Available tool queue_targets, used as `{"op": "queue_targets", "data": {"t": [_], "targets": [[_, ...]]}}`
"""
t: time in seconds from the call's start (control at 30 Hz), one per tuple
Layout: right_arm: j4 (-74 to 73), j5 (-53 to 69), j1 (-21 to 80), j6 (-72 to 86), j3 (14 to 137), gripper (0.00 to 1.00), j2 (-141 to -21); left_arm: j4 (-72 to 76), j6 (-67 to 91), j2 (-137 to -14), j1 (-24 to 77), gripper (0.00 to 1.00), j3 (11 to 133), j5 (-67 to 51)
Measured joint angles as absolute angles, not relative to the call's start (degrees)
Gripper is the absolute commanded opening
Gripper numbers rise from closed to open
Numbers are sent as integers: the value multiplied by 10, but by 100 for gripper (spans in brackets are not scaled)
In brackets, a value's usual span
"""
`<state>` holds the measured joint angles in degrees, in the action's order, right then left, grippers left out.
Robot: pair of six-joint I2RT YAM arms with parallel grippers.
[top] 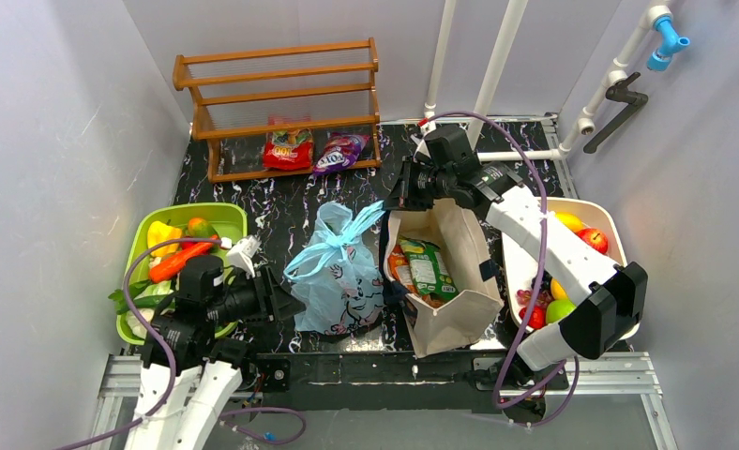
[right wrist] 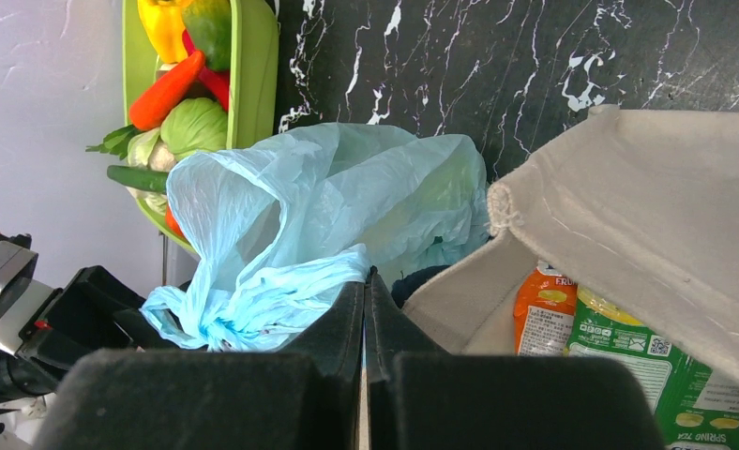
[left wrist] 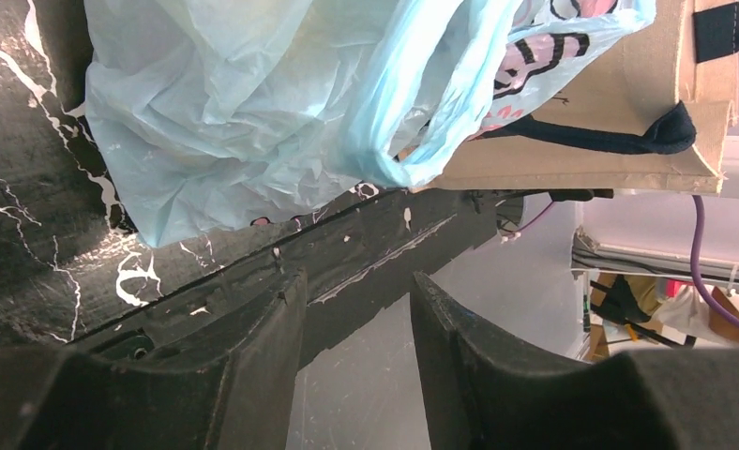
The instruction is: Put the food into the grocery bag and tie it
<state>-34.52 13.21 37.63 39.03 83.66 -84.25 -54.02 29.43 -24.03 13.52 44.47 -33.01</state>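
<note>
The grocery bag (top: 333, 281) sits at the centre of the top view on the dark marbled surface (top: 291, 197), slumped, its right side touching the canvas tote (top: 464, 314). The bag's top is bunched into a twist or loose knot (top: 345, 239) above the body. One handle (top: 368, 219) runs up-right to the right end effector (top: 396, 192). The right wrist view shows those fingers pressed together with the blue strand ending at their tips, so it looks clamped on the handle, though the pinch itself is hidden. The left end effector (left wrist: 358, 286) is at the lower left of the bag, fingers apart, holding nothing, with the bag just ahead. Bag contents: cannot tell through the plastic. The snack packets (top: 422, 267) are in the tote, fruit (top: 586, 239) is in the white tub (top: 610, 220) at the right edge, and veg (top: 173, 262) is in the green tub (top: 230, 214) at left. Judgement: this is the tying step and the knot is not snug. To do it well, the left closes on the other loop or the neck just under the knot and anchors it. The right then pulls away low along the surface, slow and steady. Thin film can stretch or tear, and an upward pull would lift the bag or tip it against the tote.
</note>
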Motion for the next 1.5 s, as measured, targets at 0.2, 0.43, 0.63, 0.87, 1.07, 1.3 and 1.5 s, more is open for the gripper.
{"op": "queue_targets", "data": {"t": [0.2,0.43,0.63,0.87,1.07,1.3,1.5], "targets": [[-345,136,376,387,836,1,-842,-538,314,-208,135,53,442,-331],[-346,148,376,366,836,32,-840,-564,295,-265,135,76,573,-269],[-358,165,376,338,846,55,-832,-573,286,-293,135,73,602,-226],[-396,165,379,294,868,59,-814,-557,300,-291,135,67,532,-224],[-448,129,416,277,903,77,-810,-554,297,-291,135,71,529,-222],[-496,70,477,306,955,82,-810,-546,230,-345,135,75,638,-219],[-525,32,480,333,955,84,-810,-475,138,-380,135,86,659,-251]]}}
